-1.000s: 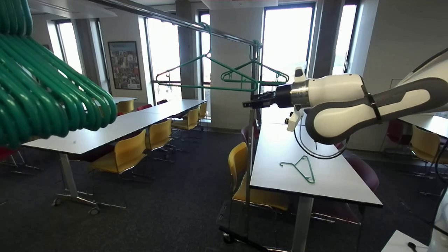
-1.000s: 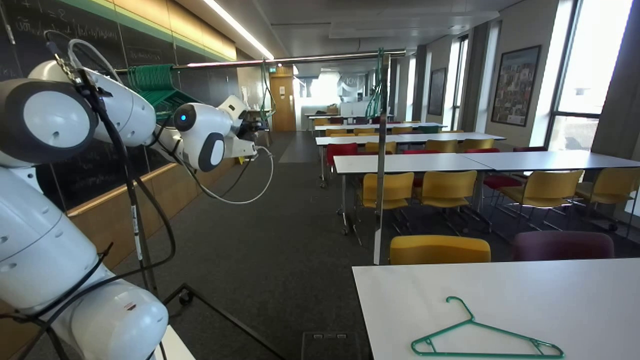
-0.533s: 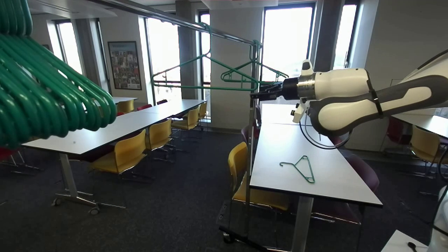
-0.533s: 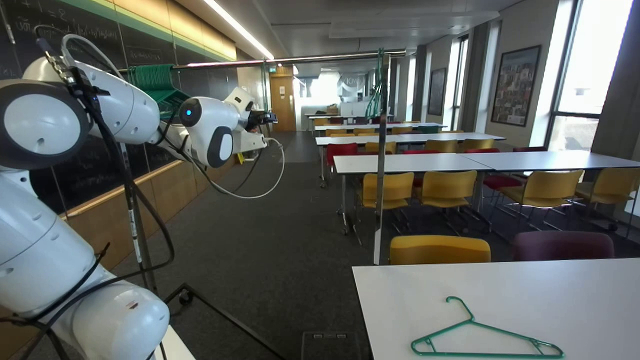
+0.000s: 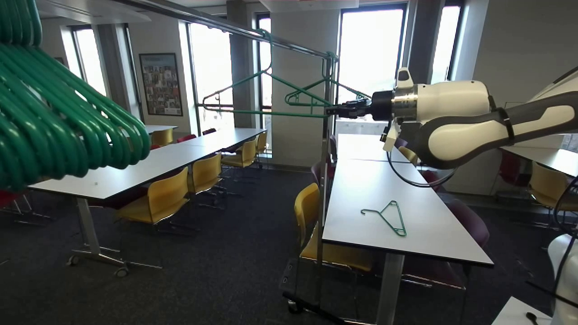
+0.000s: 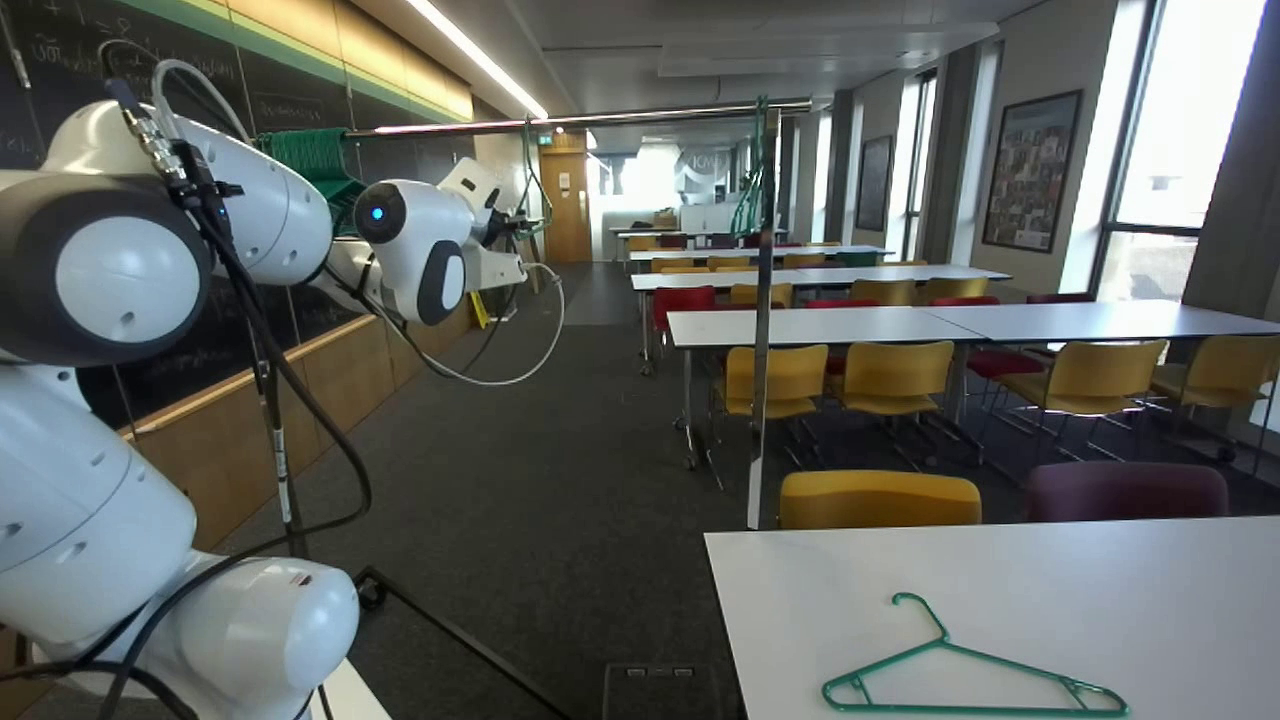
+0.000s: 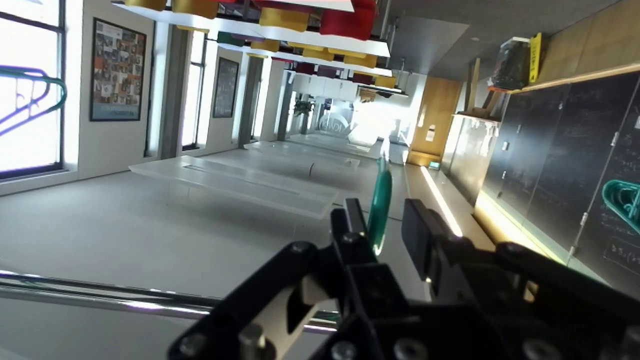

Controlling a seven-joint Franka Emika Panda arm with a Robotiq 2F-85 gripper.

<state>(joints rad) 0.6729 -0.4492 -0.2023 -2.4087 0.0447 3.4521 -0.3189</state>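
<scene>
The black two-finger pincer (image 7: 383, 220) has just risen and narrowed about a corner of the green triangular plastic hanger (image 7: 381, 197) on the shiny metal rail (image 6: 650, 116), yet stays partly spread, so the grip seems unfinished.

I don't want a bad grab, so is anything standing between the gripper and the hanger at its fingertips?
Nothing visible does. In the wrist view, the green hanger shows between the fingers of the gripper, with a gap on one side; the bunched hangers hang well apart.
</scene>
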